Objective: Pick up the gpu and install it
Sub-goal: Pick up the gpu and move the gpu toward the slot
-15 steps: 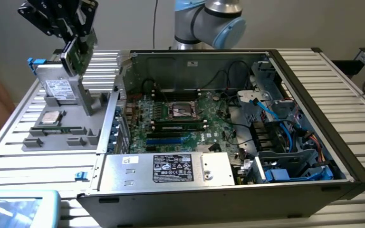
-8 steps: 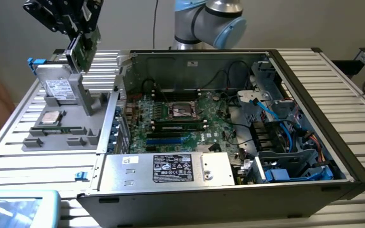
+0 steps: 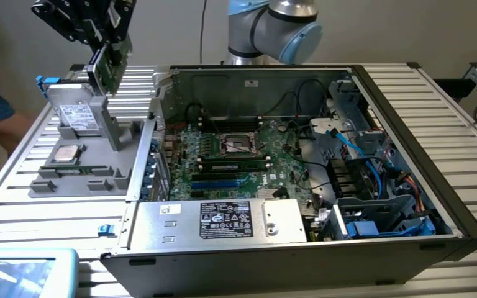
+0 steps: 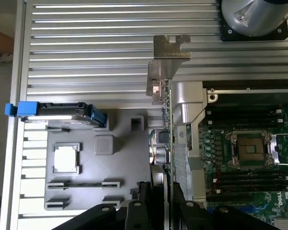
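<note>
While in tool (image 3: 104, 45), gpu (image 3: 110, 71) near case (image 3: 247, 87)

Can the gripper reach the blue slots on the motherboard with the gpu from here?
Probably yes: the gripper holds the gpu clear above the tray, the case is open, and nothing visible covers the blue slots.

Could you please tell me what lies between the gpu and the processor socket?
In the wrist view, the case's silver side wall separates gpu and socket.
</note>
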### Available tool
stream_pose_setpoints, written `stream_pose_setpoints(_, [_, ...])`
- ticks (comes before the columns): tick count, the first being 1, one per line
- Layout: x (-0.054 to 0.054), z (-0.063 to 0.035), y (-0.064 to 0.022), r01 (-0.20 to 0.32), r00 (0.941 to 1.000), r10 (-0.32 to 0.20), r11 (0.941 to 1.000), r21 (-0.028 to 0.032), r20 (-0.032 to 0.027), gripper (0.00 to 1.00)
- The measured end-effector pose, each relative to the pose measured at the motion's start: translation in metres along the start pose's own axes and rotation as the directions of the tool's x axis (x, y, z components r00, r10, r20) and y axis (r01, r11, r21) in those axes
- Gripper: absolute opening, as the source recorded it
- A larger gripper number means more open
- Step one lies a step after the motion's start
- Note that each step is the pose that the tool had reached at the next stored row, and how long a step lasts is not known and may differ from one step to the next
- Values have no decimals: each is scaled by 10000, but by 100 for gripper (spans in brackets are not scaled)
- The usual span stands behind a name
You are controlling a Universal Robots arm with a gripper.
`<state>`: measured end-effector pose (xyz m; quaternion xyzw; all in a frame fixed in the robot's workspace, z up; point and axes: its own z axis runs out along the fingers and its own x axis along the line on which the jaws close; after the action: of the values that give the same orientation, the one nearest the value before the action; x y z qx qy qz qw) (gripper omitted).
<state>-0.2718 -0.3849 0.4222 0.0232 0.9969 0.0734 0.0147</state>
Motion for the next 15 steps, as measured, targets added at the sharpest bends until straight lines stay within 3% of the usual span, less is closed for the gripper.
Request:
stream_pose_setpoints(1, [-8, 0, 1, -9, 10000, 9, 10000, 4, -39, 29])
stream_pose_setpoints(4, [-45, -1, 0, -58, 9993, 59, 10000, 24, -370, 29])
stream_pose_setpoints(6, [-74, -1, -3, -84, 9984, 86, 10000, 34, -552, 29])
stream_pose_setpoints(8, [-125, -4, -9, -92, 9982, 94, 10000, 36, -600, 29])
stream_pose_setpoints(15, [-373, -38, -44, -99, 9978, 101, 9999, 43, -659, 29])
